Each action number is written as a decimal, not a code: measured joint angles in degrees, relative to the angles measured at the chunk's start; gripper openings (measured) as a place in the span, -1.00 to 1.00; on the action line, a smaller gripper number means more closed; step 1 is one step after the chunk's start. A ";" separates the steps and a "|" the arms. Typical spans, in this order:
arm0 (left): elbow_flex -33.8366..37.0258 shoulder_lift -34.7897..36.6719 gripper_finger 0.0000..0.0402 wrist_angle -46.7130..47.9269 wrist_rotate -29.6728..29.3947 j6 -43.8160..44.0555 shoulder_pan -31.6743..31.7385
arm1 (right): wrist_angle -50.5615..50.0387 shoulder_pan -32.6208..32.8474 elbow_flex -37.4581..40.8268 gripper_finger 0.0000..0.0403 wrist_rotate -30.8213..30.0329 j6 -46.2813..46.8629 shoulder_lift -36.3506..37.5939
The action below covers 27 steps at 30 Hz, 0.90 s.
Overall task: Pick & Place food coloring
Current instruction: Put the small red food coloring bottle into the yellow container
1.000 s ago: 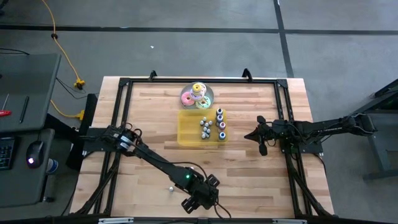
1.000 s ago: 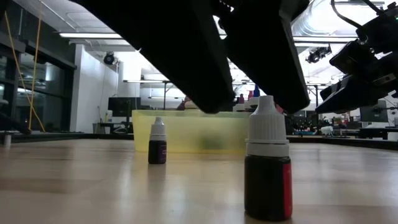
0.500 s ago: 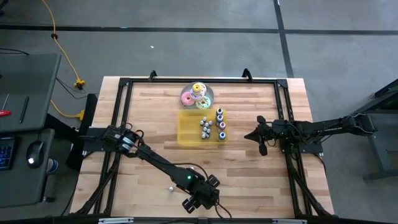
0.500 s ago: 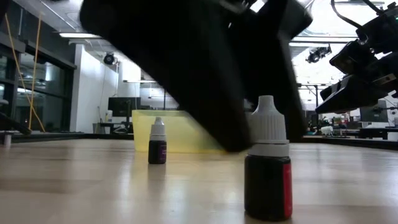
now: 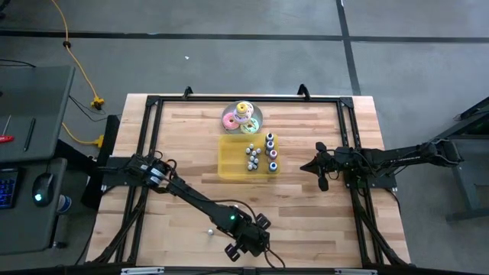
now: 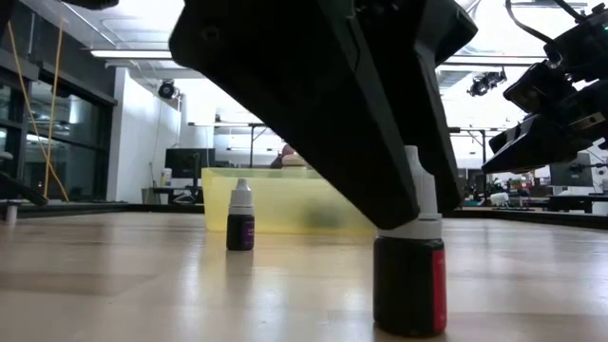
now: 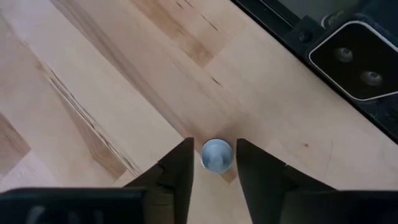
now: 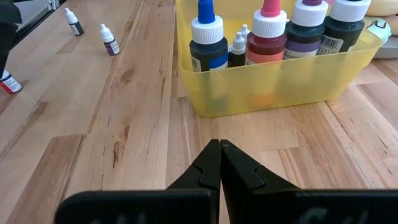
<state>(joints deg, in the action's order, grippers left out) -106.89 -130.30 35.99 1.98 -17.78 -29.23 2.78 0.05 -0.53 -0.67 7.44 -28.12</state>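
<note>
Pale butcher-block wooden table (image 5: 191,153), planks and grain showing clearly from overhead. Left gripper (image 5: 243,250) down near the front edge, fingers (image 7: 176,171) spread either side of a small dark-bodied food coloring bottle with a white dropper cap (image 6: 409,261). Looking straight down past the fingers, just the round pale cap top (image 7: 216,154) sitting in the gap, not visibly pinched. From table level, the same bottle standing upright on the wood, red label strip down one side, big black gripper wedge (image 6: 380,171) covering part of the cap. Can't make out that bottle at all from overhead, hidden under the gripper.

Second tiny purple-bodied bottle with white cap (image 6: 240,216) standing farther back, well apart, in front of the translucent yellow rectangular plastic tray (image 6: 285,199). Right gripper (image 8: 220,163) hanging near the right side of the table, fingers pressed together, holding nothing. Only that wrist view shows the tray contents properly: upright bottles with blue (image 8: 206,37), pink (image 8: 270,32) and white caps.
</note>
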 joint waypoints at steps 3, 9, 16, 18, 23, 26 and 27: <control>0.00 0.00 -0.51 0.02 -0.02 0.02 0.00 | 0.00 -0.01 0.02 -1.00 0.00 0.00 0.01; 0.00 0.00 -0.67 0.04 -0.04 0.02 0.00 | -0.01 -0.01 0.01 -1.00 0.00 0.00 0.01; 0.00 0.02 -0.79 -0.01 -0.02 0.17 0.00 | -0.02 0.00 0.02 -1.00 0.00 0.00 0.02; -0.36 0.02 -0.80 0.57 -0.02 0.27 0.00 | 0.00 -0.02 0.00 -1.00 0.00 0.00 0.00; -5.54 0.43 -0.81 7.96 -0.33 0.32 0.59 | 0.00 -0.01 0.01 -1.00 0.00 0.00 0.00; -10.05 0.99 -0.82 14.42 -0.85 1.26 1.19 | 0.00 0.00 0.01 -1.00 0.00 0.00 0.01; -11.78 1.10 -0.82 16.12 -1.04 1.69 1.37 | 0.00 -0.01 0.01 -1.00 0.00 0.00 0.00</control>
<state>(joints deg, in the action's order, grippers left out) -118.67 -129.20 52.11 0.94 -16.09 -27.86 2.79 0.04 -0.53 -0.67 7.44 -28.11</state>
